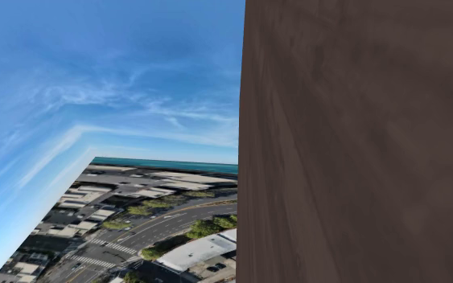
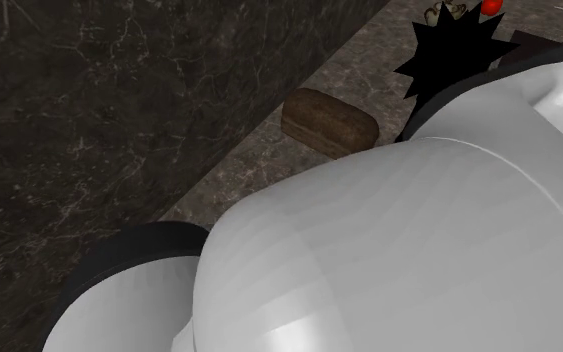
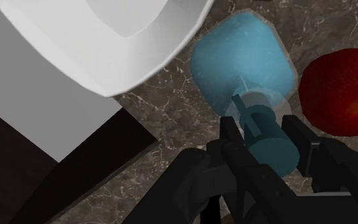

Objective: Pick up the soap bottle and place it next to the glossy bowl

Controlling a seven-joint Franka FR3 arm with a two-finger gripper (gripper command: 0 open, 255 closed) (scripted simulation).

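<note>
In the wrist view a translucent blue soap bottle with a teal pump top sits between my black fingers. My gripper is shut on the bottle's pump neck, one finger on each side. The bottle's round body lies just beyond the fingertips, over the dark marbled counter. A glossy white bowl is close beside the bottle, with a narrow strip of counter between its rim and the bottle. I cannot tell whether the bottle rests on the counter or hangs above it.
A red apple lies on the bottle's other side, near my finger. In the second exterior view, the white arm blocks much of the counter, with a brown bread loaf behind it. The shoulder view has a brown wall.
</note>
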